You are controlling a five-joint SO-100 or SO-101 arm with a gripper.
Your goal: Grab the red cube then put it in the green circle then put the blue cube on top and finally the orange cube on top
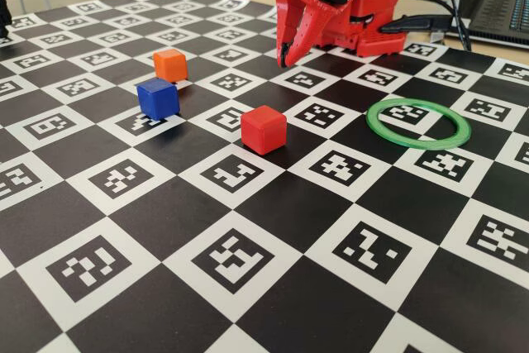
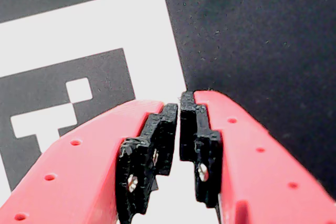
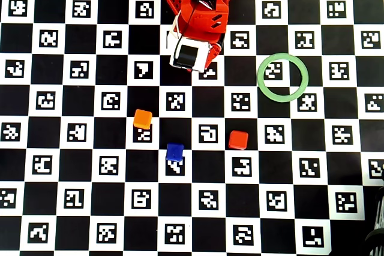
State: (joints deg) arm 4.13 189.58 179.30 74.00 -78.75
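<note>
The red cube (image 1: pixel 264 130) (image 3: pixel 238 139) sits on the checkered board near its middle. Left of it in the fixed view stand the blue cube (image 1: pixel 158 98) (image 3: pixel 174 151) and, farther back, the orange cube (image 1: pixel 169 64) (image 3: pixel 142 119). At the right the green circle (image 1: pixel 417 145) (image 3: pixel 260 77) lies flat with nothing inside it. My gripper (image 1: pixel 285 59) (image 2: pixel 180 100) hangs folded close to the arm's base at the back, well away from all the cubes. It is shut, its black pads almost touching with nothing between them.
The board (image 1: pixel 248 287) is a black-and-white checker pattern with printed markers. The red arm base (image 1: pixel 364 14) stands at the back edge. A laptop (image 1: pixel 500 6) and cables (image 1: pixel 421 22) lie behind it on the right.
</note>
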